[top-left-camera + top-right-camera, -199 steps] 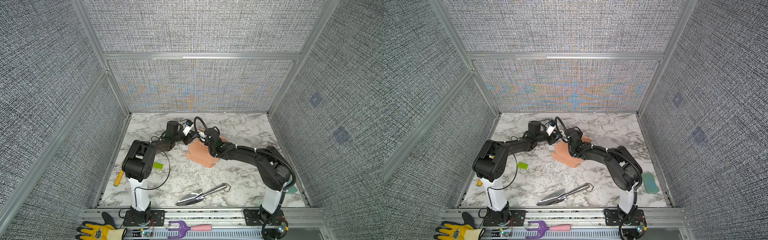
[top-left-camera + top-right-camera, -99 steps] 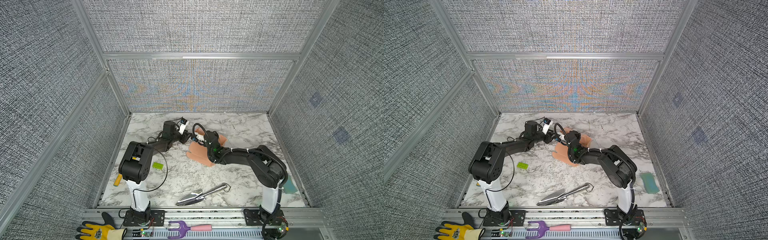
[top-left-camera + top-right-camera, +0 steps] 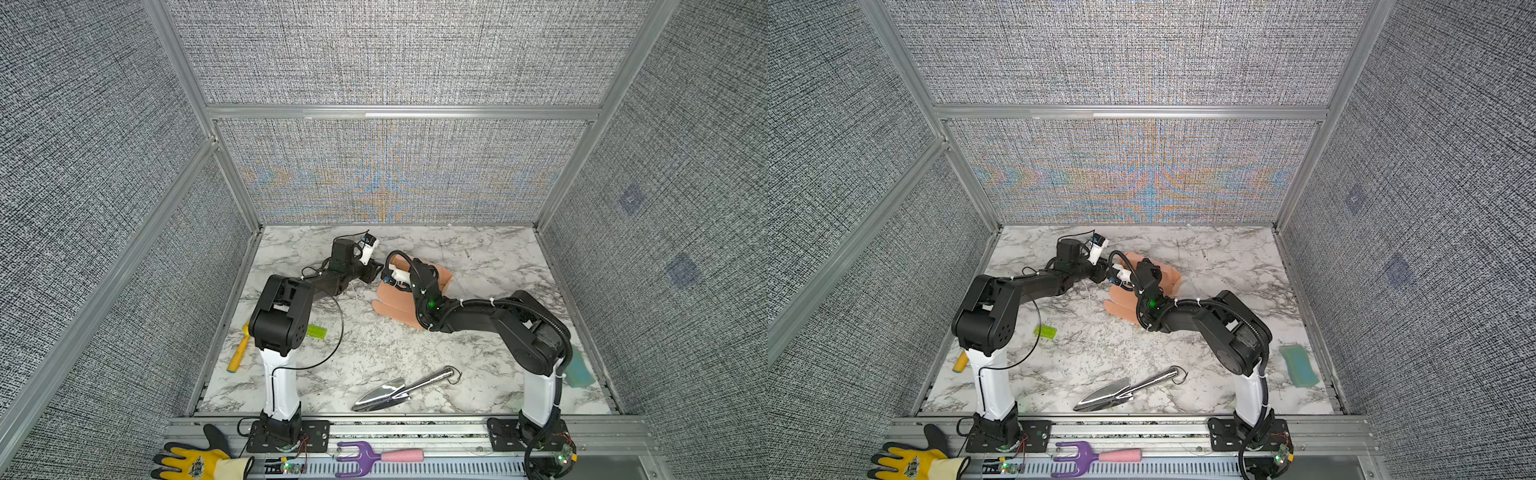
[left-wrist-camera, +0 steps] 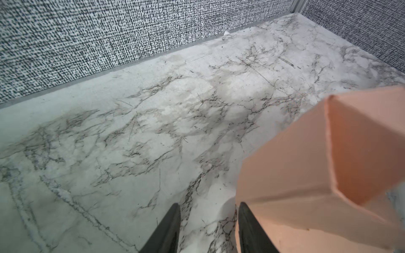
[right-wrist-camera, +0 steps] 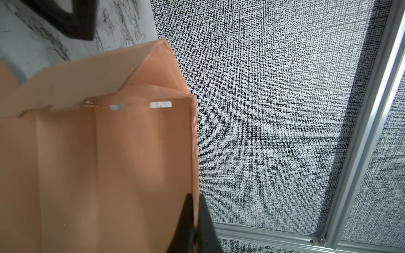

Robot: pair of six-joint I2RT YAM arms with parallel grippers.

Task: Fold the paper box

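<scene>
Shifted slightly, left claw [image 4: 209,208] open beside paper box [image 4: 306,164]; right claw [image 5: 195,197] pinches it

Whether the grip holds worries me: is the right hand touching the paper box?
Touching: in the right wrist view the right hand pinches the paper box edge.

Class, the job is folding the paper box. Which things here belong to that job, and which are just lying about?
Job: paper box, left gripper, right gripper.
Lying about: trowel, green brick, sponge, glove, purple fork, yellow-handled tool.
</scene>
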